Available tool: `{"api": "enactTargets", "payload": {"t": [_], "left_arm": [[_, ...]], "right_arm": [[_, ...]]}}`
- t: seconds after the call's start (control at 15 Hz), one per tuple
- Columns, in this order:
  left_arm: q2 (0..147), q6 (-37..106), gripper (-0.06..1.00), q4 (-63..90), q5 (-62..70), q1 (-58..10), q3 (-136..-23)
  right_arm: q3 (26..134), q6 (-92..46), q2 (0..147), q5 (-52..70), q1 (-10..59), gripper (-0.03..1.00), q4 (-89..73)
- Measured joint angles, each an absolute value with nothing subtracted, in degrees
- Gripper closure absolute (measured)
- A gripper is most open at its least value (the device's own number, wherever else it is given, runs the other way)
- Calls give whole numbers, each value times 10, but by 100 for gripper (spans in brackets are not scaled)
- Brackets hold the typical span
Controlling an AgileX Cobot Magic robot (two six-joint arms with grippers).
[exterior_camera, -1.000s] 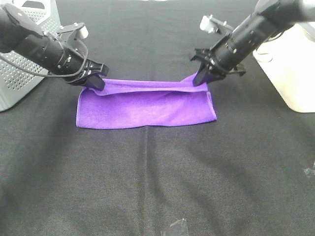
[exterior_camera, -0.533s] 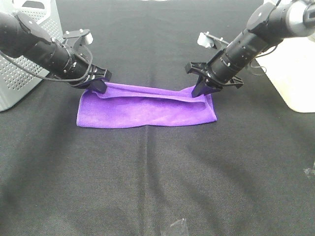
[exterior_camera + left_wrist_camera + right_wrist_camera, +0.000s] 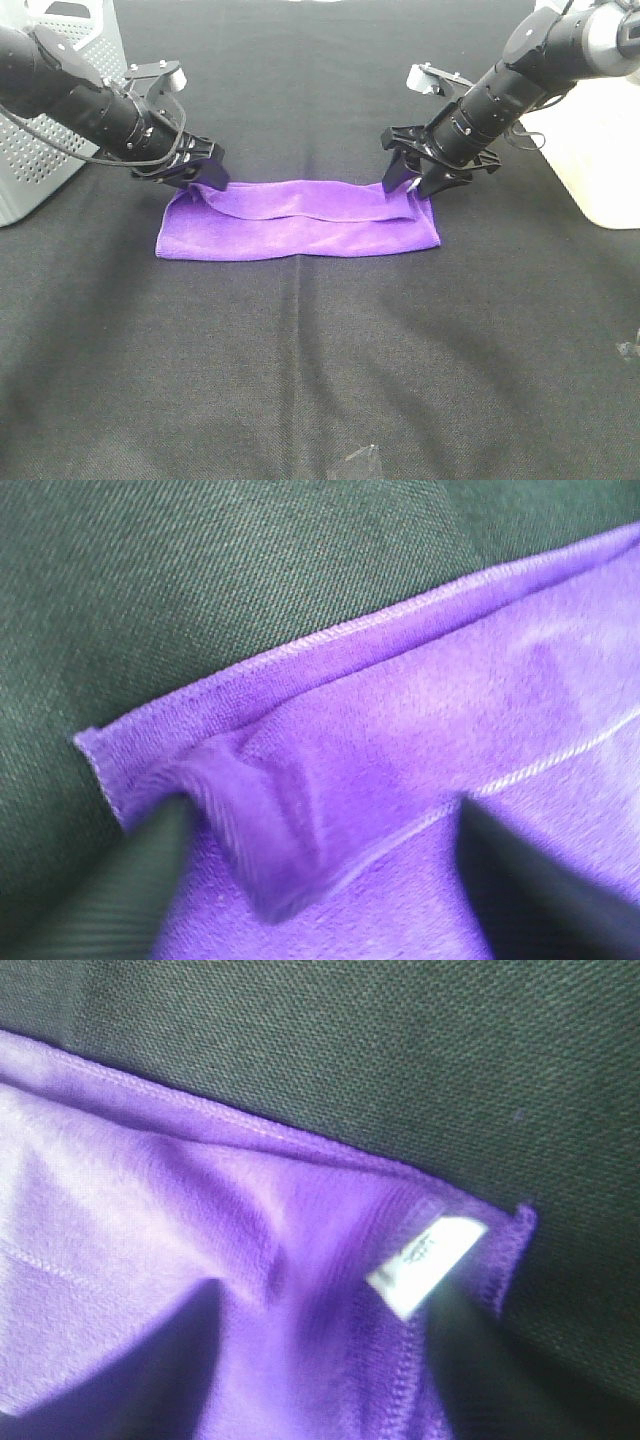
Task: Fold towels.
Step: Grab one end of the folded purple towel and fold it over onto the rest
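Note:
The purple towel [image 3: 300, 220] lies folded in half as a long flat strip on the black table. My left gripper [image 3: 192, 176] stands open over its far left corner, its dark fingers straddling a small raised crease in the towel [image 3: 265, 830]. My right gripper [image 3: 413, 183] stands open over the far right corner, where the white tag [image 3: 425, 1258] lies face up between its fingers. In both wrist views the towel's hemmed edge [image 3: 300, 645] [image 3: 250, 1125] rests on the cloth-covered table, held by neither gripper.
A grey perforated basket [image 3: 45, 110] stands at the far left, close behind the left arm. A white container [image 3: 590, 150] sits at the far right beside the right arm. Small clear scraps lie at the front edge [image 3: 360, 462] and at the right edge [image 3: 628, 350].
Both grippers went from shut on the towel's upper edge to open. The lifted layer dropped flat onto the lower layer, and the two grippers sank toward the table.

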State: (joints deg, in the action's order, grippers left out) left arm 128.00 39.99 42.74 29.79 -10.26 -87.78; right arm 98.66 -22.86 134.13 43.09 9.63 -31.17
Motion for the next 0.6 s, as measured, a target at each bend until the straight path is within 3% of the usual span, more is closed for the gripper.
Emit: {"api": "enactTargets", "payload": {"t": [0.13,0.47,0.6], "left_arm": [[1273,389,14,416,318,-103,-879],[1236,293,13,293,504,-103,-905],[1236,261,13,249,518,-93,-905]], "right_arm": [[990,-229,1328,457,96,32,-288],[1021,-215,1262,633,96,32,-270],[1021,-198,1255,672,96,32,-262]]}}
